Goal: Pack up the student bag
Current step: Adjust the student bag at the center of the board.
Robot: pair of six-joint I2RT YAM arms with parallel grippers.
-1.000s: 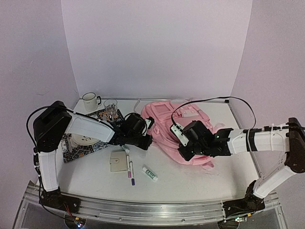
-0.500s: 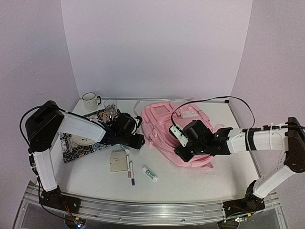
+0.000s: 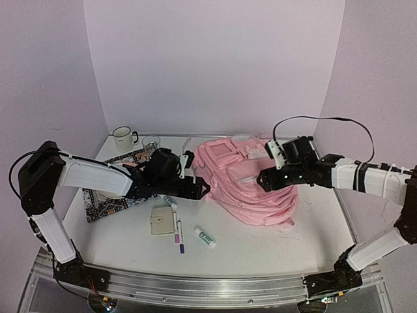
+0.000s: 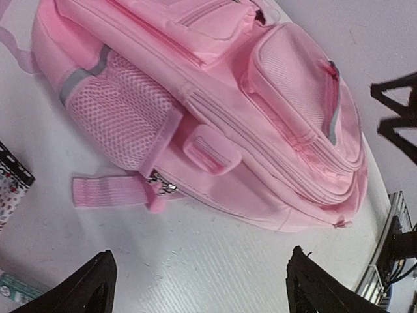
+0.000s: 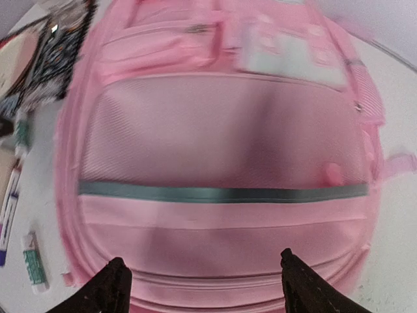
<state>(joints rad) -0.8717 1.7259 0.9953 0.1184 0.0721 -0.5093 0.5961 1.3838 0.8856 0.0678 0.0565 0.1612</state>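
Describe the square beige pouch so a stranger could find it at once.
From the big pink student bag, look to its near left. The pouch lies just left of two markers. It alone is square and beige, unlike those slim markers and the white tube.

Student bag lies flat, right of centre on the table. Left gripper sits just beside the bag's left edge, low over the tabletop; right gripper hangs over the bag's right half. Back-left corner: a mug, a glass just to its right. In front of those, a mat under the left arm. Nearer the front edge, a wallet, two markers just right of it, then a small tube further right, all in front of the bag's left end
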